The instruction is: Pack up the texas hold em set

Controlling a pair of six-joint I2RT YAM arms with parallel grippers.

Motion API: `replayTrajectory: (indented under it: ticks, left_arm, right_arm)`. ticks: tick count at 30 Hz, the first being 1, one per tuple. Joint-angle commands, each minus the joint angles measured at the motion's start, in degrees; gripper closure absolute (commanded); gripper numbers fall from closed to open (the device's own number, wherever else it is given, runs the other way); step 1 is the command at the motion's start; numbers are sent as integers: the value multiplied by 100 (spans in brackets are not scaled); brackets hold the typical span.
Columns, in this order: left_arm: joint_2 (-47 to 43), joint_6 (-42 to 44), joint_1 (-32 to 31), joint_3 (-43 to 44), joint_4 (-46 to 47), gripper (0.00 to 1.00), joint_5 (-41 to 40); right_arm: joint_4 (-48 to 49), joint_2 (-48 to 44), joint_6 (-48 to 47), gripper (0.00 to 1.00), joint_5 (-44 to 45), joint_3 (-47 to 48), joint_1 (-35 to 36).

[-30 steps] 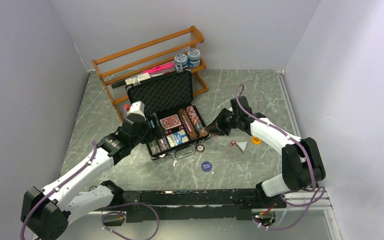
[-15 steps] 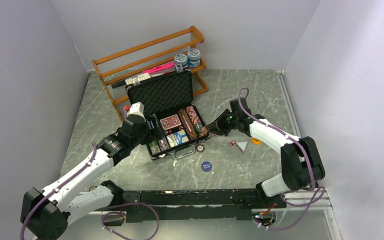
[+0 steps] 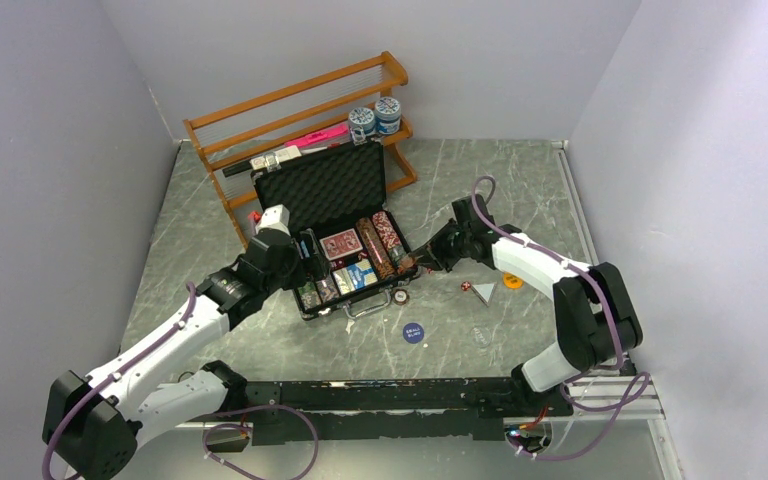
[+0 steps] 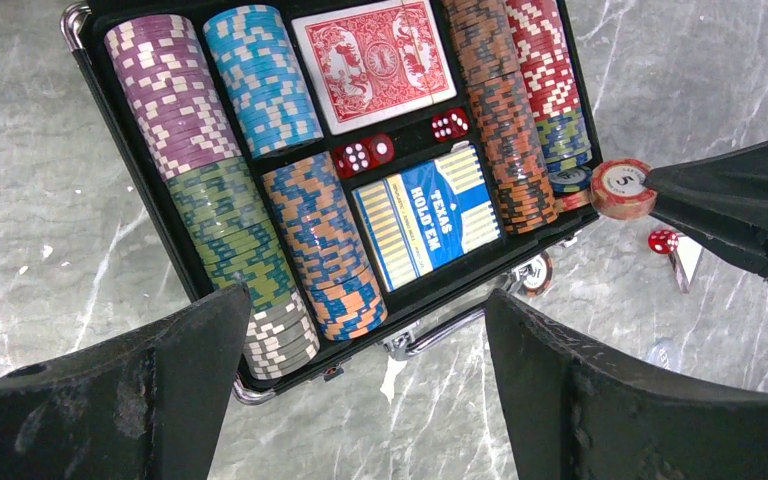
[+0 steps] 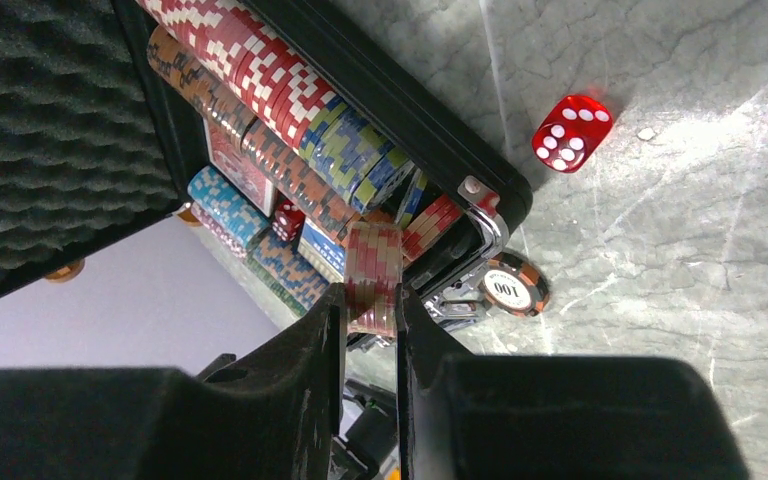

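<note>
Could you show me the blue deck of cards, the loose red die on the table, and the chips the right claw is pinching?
blue card deck (image 4: 430, 225): left wrist view, middle of its printed face.
loose red die (image 5: 571, 132): right wrist view, its spotted face.
held chip stack (image 5: 372, 268): right wrist view, striped edges.

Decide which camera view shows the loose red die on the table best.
The right wrist view: the loose red die lies large, pips clear. The left wrist view shows it small; the top view, only a red speck.
</note>
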Motion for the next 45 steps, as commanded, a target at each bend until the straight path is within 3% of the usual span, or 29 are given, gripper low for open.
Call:
replayTrajectory:
  ticks: [1, 19, 24, 31, 38, 45]
  left_arm:
    - [-26, 41, -21, 37, 65, 8, -213]
    - [-39, 133, -21, 42, 67, 7, -278]
    - [-10, 573, -21, -62, 761, 10, 592]
    - [477, 813, -30, -224, 2339, 27, 2491]
    - [748, 915, -56, -75, 2377, 30, 2480]
    - [851, 985, -56, -29, 2304, 28, 2452]
  right_arm:
    - [119, 80, 226, 80, 88, 199, 84]
    - [300, 13, 455, 80, 3, 119, 105]
    - [111, -208, 406, 80, 208, 78, 104]
    - [-406, -484, 251, 80, 484, 108, 97]
    - [-876, -646, 62, 81, 281, -22, 94]
    - [-659, -459, 149, 81, 19, -179, 105]
